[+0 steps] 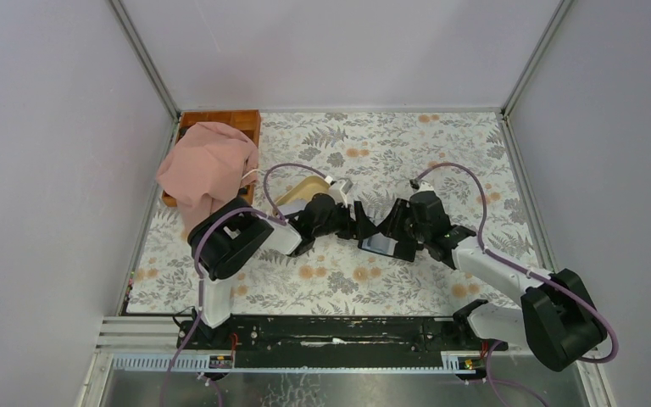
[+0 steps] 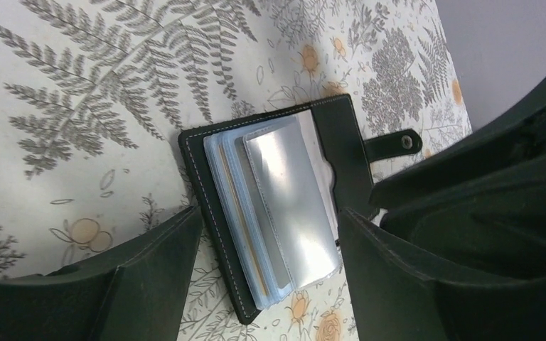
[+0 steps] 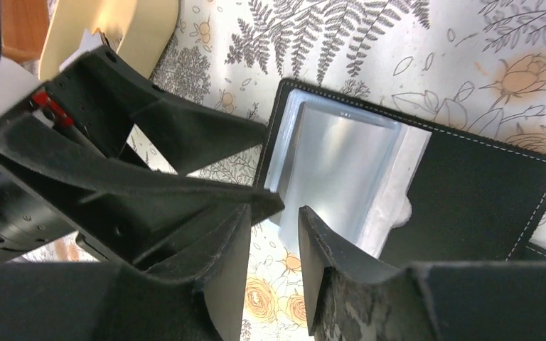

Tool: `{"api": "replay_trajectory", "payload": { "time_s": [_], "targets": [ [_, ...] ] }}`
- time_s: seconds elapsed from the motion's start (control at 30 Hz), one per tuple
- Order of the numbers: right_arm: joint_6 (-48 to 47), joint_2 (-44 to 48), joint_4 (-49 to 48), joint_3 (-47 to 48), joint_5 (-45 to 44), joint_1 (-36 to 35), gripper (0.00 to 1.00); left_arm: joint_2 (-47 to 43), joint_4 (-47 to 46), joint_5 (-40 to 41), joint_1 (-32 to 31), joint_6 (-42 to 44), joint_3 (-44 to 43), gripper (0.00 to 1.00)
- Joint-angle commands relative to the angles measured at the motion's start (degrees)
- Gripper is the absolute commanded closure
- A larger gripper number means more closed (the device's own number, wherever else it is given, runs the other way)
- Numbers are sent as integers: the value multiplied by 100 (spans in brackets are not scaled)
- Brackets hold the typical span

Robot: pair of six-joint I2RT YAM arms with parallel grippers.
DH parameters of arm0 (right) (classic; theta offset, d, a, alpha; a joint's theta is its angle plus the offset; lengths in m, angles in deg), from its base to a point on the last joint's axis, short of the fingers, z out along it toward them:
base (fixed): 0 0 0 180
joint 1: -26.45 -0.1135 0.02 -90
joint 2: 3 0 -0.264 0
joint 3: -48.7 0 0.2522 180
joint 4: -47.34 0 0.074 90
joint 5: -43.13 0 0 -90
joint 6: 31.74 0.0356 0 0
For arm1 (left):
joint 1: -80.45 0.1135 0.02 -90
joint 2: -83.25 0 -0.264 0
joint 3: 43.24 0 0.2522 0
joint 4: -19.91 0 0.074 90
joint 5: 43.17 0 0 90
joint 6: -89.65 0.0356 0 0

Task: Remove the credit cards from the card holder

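Card holder (image 2: 338,131) open flat, left claw (image 2: 270,217) wide astride it, right claw (image 3: 275,212) narrow at its edge

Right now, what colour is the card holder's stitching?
White stitching on the card holder; best in right wrist view.

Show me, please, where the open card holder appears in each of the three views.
Top external: the card holder is mid-table, with only a small blue-grey patch showing.
Left wrist: the holder lies open at centre, its clear sleeves fanned.
Right wrist: the holder spans centre to right, its black cover edged with white stitching.
Shared landmark: the fern-and-flower tablecloth beneath it.
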Motion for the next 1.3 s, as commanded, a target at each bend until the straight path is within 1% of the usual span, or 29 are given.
{"api": "replay_trajectory", "payload": {
  "time_s": [0.0,0.1,0.2,0.37,0.47,0.6,0.77,0.9,1.03,1.27],
  "targets": [
    [-7,160,-185,-46,-100,184,63,-215,139,94,-79,76,21,23],
    [-56,147,-45,-121,-245,265,63,-398,227,38,-82,85,72,23],
    [-172,343,148,-218,-489,404,64,-651,234,15,-86,71,267,23],
    [-302,643,360,-338,-539,594,65,-1127,265,354,-79,136,658,22],
    [-313,674,375,-381,-514,613,65,-1246,308,169,-74,63,588,22],
    [-307,680,383,-413,-487,618,65,-1126,129,-234,-108,-143,416,22],
    [-377,907,590,-396,-439,627,65,-837,-88,-446,-141,-300,317,22],
    [-492,1147,831,-395,-614,655,65,-664,-438,-626,-260,-500,243,22],
    [-486,1288,976,-408,-637,676,65,-448,-372,-636,-416,-509,13,23],
    [-556,1612,1239,-440,-770,689,65,-174,-387,-552,-492,-500,-3,23]
  ]
}}
